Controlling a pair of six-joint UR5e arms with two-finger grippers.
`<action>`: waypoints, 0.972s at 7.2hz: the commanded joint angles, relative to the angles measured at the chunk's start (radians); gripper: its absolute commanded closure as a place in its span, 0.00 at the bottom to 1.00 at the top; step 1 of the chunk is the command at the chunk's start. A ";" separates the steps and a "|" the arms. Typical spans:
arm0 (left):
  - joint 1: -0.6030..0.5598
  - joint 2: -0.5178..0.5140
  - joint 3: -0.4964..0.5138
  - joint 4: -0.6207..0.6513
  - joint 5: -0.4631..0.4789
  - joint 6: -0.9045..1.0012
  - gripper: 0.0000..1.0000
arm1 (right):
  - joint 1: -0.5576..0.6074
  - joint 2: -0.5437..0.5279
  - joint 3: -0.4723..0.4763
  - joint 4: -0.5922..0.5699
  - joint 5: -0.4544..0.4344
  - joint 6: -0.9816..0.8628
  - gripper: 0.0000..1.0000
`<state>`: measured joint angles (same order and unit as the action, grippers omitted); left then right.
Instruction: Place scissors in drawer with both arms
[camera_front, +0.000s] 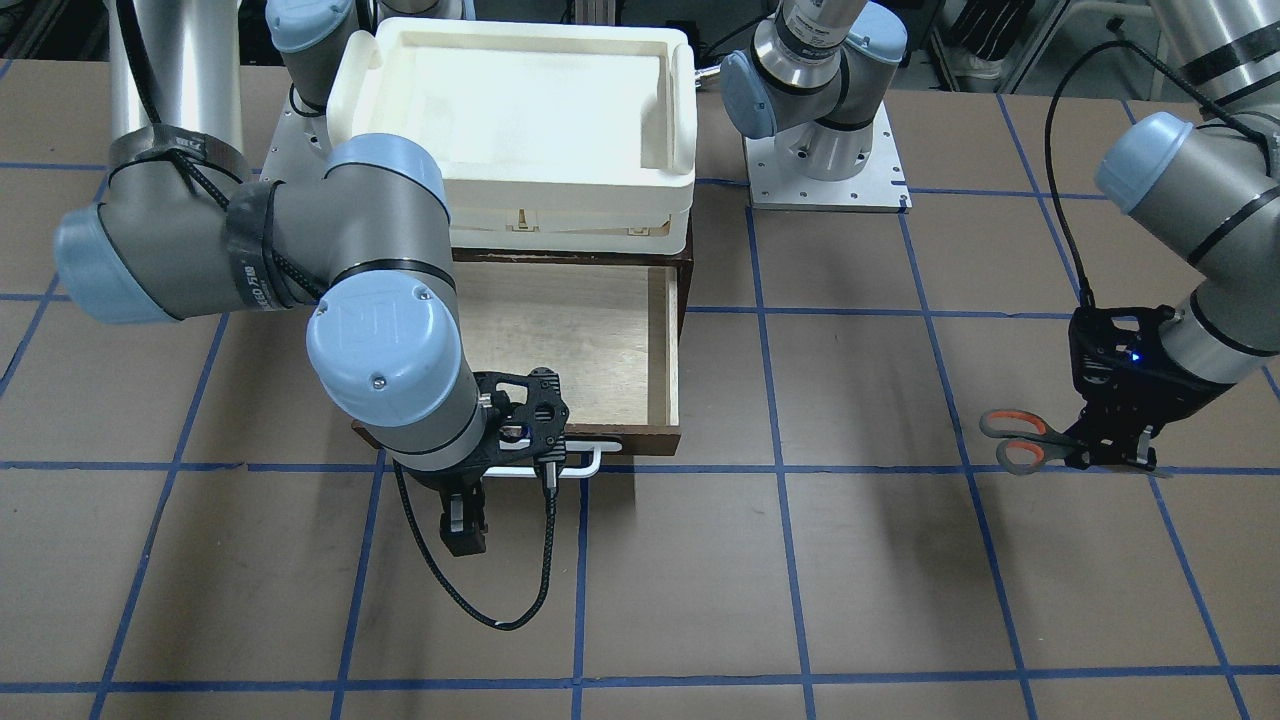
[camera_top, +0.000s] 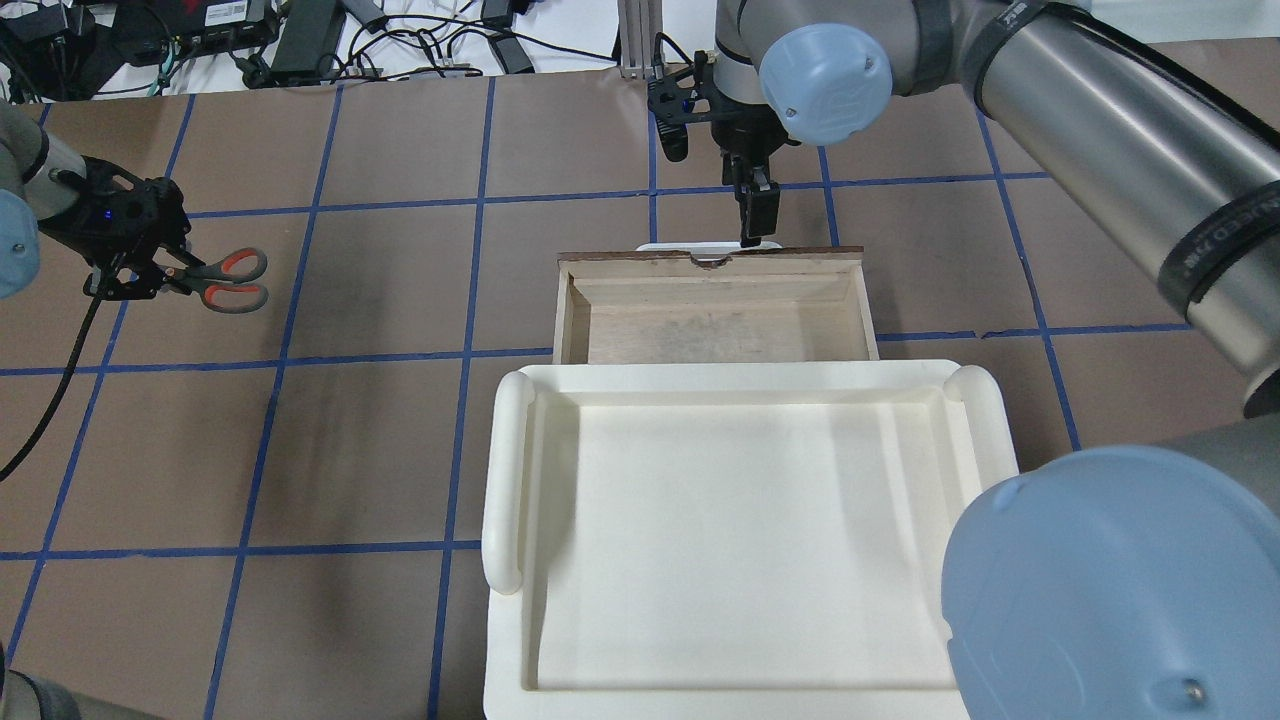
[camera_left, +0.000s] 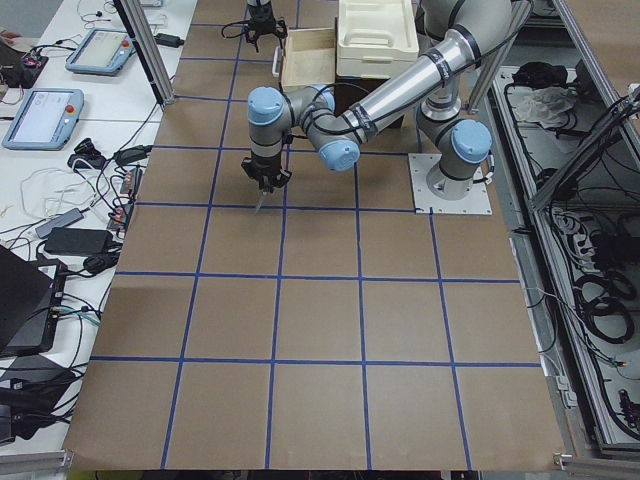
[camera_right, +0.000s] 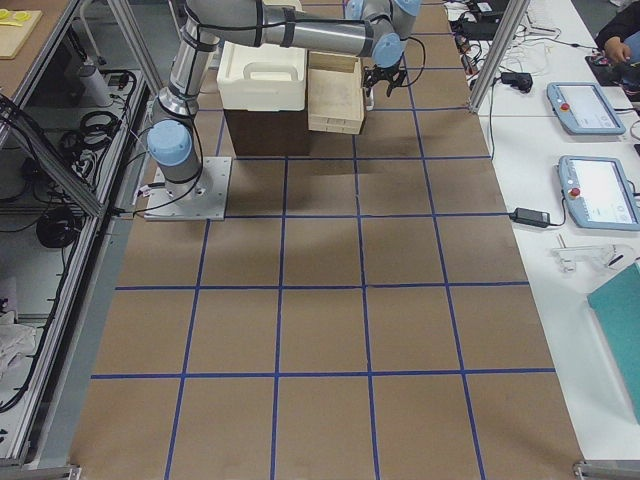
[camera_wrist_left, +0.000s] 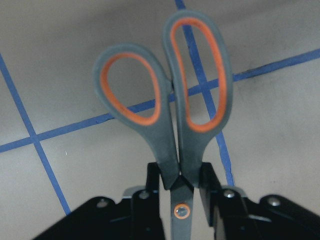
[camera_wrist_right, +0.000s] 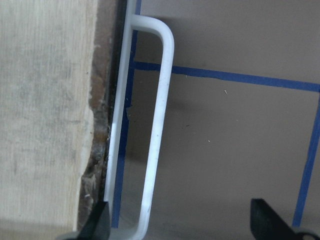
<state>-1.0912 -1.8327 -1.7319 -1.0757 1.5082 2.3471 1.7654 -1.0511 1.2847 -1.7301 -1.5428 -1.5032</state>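
scissors (camera_front: 1020, 440) grabbed, drawer (camera_front: 672, 350) open
left tool (camera_front: 1120, 455) clamped the scissors, front view's right; right tool (camera_wrist_right: 182, 225) spread open at the drawer's handle (camera_wrist_right: 159, 125)

From overhead: drawer (camera_top: 715, 320) mid-table (camera_top: 400, 450), pulled open toward 12 o'clock. Tray (camera_top: 505, 480) at its 6 o'clock, higher, overlapping the rear edge. Right tool (camera_top: 757, 225) at 12 o'clock, over the handle (camera_top: 665, 244). Scissors (camera_top: 225, 280) well apart at 9 o'clock, in left tool (camera_top: 140, 285), loops toward 3 o'clock.
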 joint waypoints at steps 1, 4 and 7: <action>-0.028 0.018 0.002 -0.007 0.004 -0.009 1.00 | -0.015 -0.053 -0.001 0.007 -0.003 0.000 0.00; -0.039 0.024 0.002 -0.029 0.004 -0.020 1.00 | -0.081 -0.234 0.018 0.104 0.003 0.036 0.00; -0.165 0.098 0.085 -0.233 0.010 -0.232 1.00 | -0.174 -0.456 0.109 0.210 -0.005 0.165 0.00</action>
<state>-1.2020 -1.7621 -1.6934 -1.2123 1.5160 2.2047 1.6355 -1.4100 1.3458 -1.5489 -1.5467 -1.3768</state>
